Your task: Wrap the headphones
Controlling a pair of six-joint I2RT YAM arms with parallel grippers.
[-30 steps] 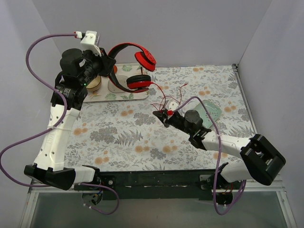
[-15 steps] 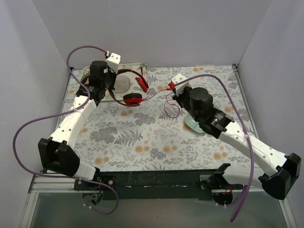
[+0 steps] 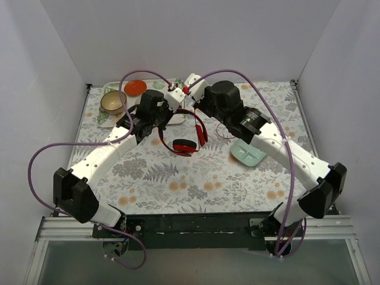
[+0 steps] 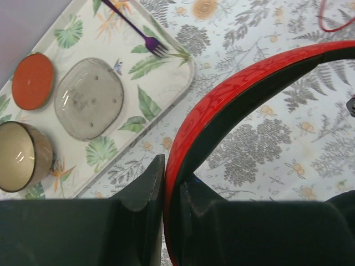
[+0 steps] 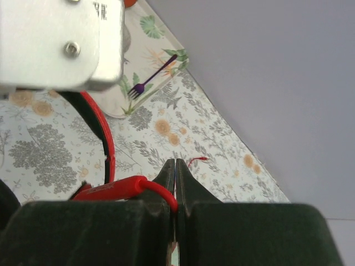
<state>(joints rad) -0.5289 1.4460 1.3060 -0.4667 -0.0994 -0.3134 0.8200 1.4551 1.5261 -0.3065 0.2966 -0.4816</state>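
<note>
Beside the tray [image 4: 186, 83], left jaws tight on headphones [image 4: 233, 94], right jaws tight on cable [image 5: 119, 187]

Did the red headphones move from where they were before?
Yes. The headphones were over the tray at the far left; now they are right of it, nearer the middle of the table.
</note>
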